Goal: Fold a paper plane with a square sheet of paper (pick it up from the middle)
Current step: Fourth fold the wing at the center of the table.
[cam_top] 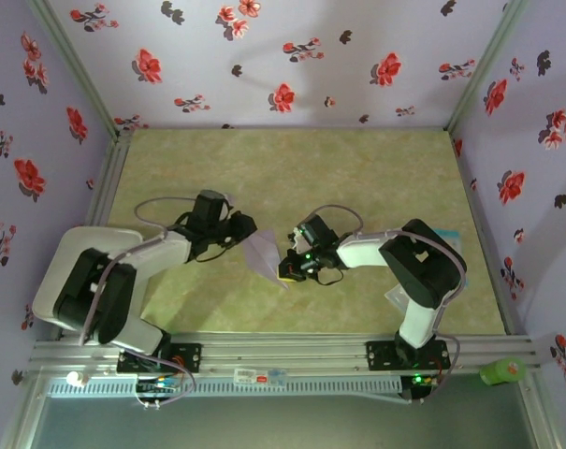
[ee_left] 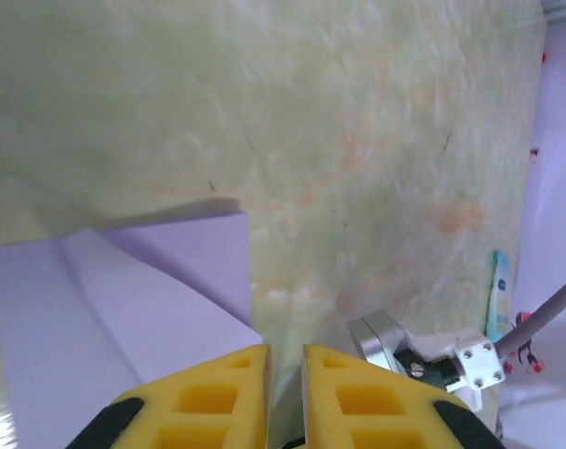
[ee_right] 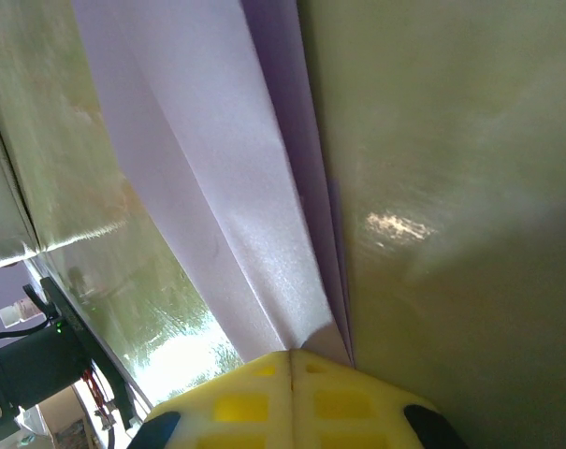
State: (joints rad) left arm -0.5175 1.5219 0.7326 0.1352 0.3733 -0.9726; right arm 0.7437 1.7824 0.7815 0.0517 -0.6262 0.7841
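Two hands to call, nose to nose at mid-bench. Starting with the right hand (ee_right: pixel 292 354): yellow fingertips pressed flush together, pinching the creased end of the folded lavender sheet (ee_right: pixel 217 187). Layers stacked along that crease, darker purple on the far side, fanning up and away from the grip. Over to the left hand (ee_left: pixel 285 351): parted by a slim slit, nothing in between, just bare bench (ee_left: pixel 376 140) seen through the gap. Moving right beside the sheet's near corner; touching it or not, cannot tell. One flap raised there, throwing a shadow on the green surface. From above: sheet caught between the two hands, at the middle of the bench. Further out, a small light-blue card (ee_left: pixel 500 290) near the right wall, close by the right arm. Flowered walls (cam_top: pixel 292 56) all round.
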